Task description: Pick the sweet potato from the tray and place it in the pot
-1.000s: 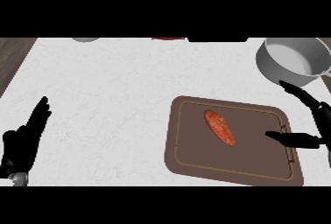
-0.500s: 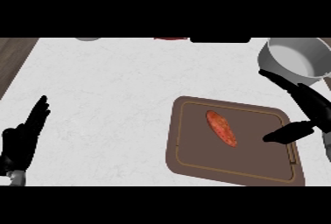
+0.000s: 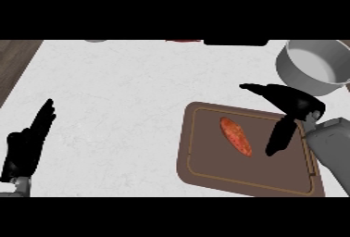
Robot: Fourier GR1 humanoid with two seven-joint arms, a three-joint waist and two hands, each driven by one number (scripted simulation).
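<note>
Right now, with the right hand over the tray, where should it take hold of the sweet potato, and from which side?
Grip the sweet potato at its thick middle, across its narrow width. It lies flat on the brown tray, long axis running from upper left to lower right, with bare tray all around. The open right hand is just to its right, so coming down from above on that side looks simplest.

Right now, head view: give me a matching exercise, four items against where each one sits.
Items:
1. sweet potato
2. pot
3. right hand
4. left hand

Places:
A. resting open at the left edge of the counter
B. far right corner of the counter
C. lying on the brown tray
D. open above the tray's right side

Pairs: 1-C, 2-B, 3-D, 4-A
</note>
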